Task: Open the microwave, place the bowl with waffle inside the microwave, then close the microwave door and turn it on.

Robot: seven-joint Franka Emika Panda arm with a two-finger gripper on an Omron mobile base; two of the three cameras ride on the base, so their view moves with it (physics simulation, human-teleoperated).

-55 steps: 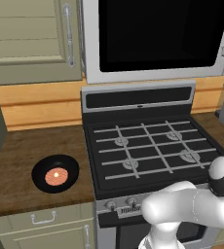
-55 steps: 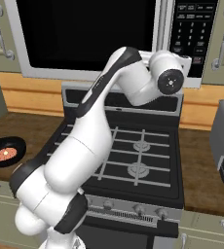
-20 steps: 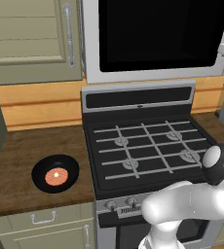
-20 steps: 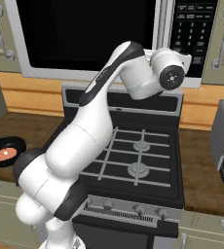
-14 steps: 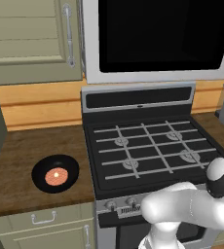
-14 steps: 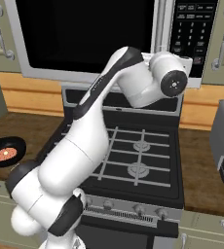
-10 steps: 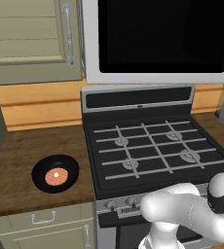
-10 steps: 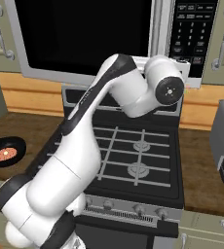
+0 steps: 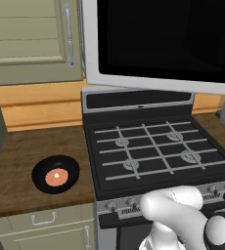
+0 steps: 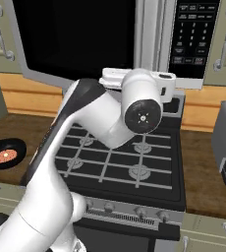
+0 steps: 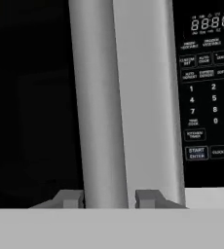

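Your gripper (image 11: 109, 199) straddles the microwave door (image 9: 158, 44)'s vertical bar handle (image 11: 102, 97), fingers closed on it, pulling the door open; the bowl with waffle (image 9: 56, 174) sits near the counter (image 9: 16, 161)'s front edge.

Even flat rendered light, soft shadows, slight pixel blur.

glossy white arm (image 10: 85, 147), dark joints
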